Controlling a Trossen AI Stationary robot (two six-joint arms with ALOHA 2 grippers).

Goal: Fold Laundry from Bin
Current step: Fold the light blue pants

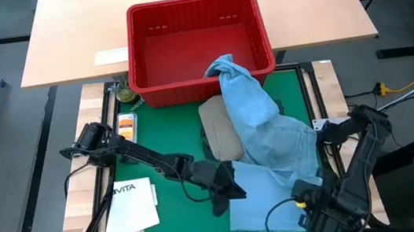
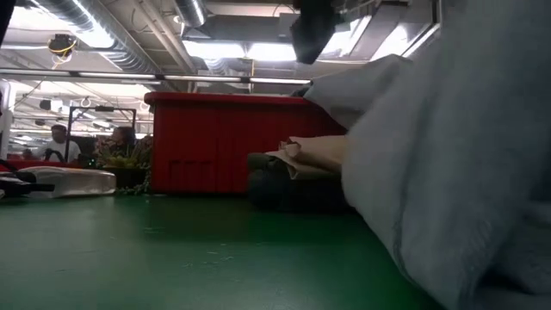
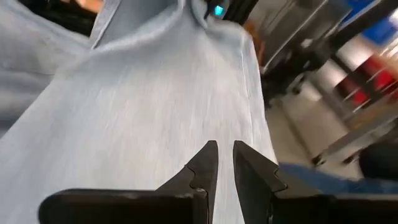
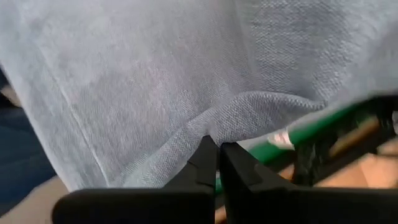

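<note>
Jeans: light blue denim jeans (image 1: 269,136) trail from the bin's near right corner down across the green mat (image 1: 170,136) to its near edge.
Bin: red bin (image 1: 198,42) at the mat's far edge.
Other laundry: khaki-tan garment (image 1: 220,126) over a dark garment (image 2: 293,191) — just left of the jeans.
Right gripper (image 4: 217,152): clenched, pinching a denim fold (near right corner).
Left gripper (image 3: 224,165): fingers slightly parted over the denim's near left edge — grasp cannot be told.
Paper bag (image 1: 131,204): near left.

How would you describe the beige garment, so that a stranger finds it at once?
Start at the red bin at the far edge of the green mat. Just in front of it, the khaki garment lies folded, partly under the light blue jeans; it is the only tan cloth.
</note>
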